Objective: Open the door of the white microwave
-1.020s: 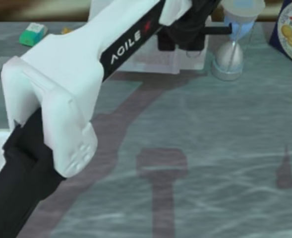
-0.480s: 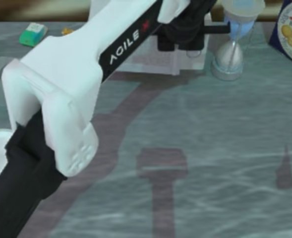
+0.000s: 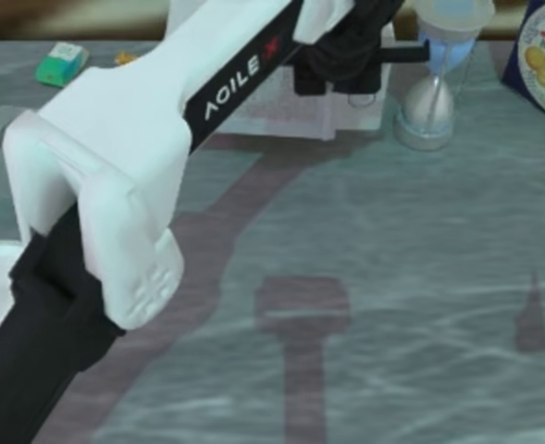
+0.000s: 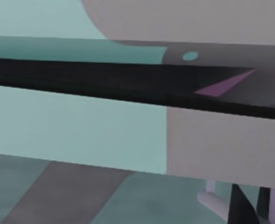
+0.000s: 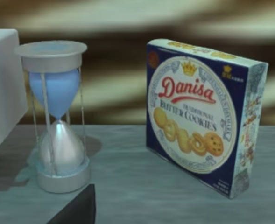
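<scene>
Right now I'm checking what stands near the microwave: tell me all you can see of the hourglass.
The hourglass stands upright on the table, beside the white microwave and left of the cookie box. It has silver-looking round end plates, thin rods and blue glass bulbs. Silvery sand fills the lower bulb. Nothing grips it.

Our left arm (image 3: 115, 176) reaches diagonally from the table's near left to its far middle, where our left gripper (image 3: 341, 65) sits at the front of the white microwave (image 3: 281, 116). An hourglass (image 3: 431, 88) stands just right of the microwave. A cookie box (image 3: 542, 55) stands right of the hourglass, at the far right edge. A small eraser (image 3: 61, 63) lies at far left, on the table (image 3: 411, 277).
</scene>
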Controlling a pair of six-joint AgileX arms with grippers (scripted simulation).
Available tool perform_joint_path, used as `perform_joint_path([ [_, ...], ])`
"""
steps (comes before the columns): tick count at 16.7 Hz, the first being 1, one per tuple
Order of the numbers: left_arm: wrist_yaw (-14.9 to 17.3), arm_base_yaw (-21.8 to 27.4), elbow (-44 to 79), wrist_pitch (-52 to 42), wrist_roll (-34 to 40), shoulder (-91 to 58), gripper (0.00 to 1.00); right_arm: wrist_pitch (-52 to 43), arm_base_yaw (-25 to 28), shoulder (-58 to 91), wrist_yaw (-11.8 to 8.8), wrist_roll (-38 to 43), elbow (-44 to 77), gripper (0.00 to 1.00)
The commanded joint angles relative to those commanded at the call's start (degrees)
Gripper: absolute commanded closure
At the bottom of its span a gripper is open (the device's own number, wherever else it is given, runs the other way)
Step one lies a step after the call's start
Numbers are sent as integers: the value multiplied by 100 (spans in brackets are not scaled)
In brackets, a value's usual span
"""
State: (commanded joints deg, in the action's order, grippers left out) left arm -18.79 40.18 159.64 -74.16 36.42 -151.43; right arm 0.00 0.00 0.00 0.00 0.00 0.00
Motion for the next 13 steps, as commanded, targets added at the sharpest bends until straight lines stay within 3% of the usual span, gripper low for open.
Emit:
perform_joint_path([
  [13,20,47,-13,24,11,-8,100,0,0,0,0,0,0,0],
])
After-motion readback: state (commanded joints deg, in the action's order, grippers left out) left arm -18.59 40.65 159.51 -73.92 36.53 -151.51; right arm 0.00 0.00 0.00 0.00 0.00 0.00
